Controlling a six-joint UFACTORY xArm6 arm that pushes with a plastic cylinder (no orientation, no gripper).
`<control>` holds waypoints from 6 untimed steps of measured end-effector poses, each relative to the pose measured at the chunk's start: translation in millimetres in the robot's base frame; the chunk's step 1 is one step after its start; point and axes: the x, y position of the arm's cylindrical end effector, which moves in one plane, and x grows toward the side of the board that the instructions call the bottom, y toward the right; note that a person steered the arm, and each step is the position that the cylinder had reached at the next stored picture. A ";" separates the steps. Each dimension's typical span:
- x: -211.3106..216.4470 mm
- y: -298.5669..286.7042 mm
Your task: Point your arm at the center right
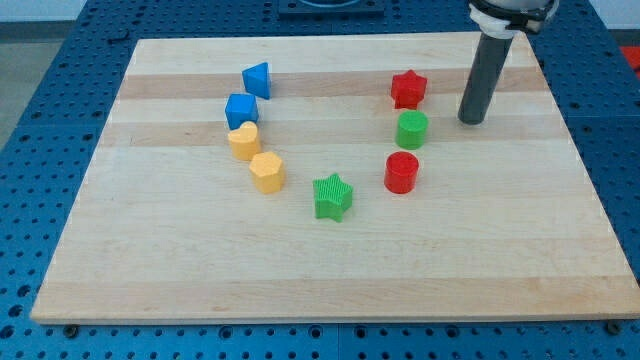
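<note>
Camera view: my tip (471, 120) rests right of the green cylinder (412, 129); no tool or writing shows.

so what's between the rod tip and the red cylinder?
Camera view: the green cylinder sits just off the line from my tip to the red cylinder, toward the view's left; otherwise bare board.

Eight small plastic blocks sit on the pale wooden tabletop (330, 270): blue triangle (256, 78), blue cube (241, 109), yellow heart (243, 141), yellow hexagon (267, 172), green star (333, 196), red cylinder (401, 172), green cylinder (412, 129), red star (408, 89).
</note>
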 end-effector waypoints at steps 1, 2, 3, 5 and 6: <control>-20.6 -1.3; -50.4 -19.7; -59.5 -2.6; -29.1 98.3; 26.6 104.0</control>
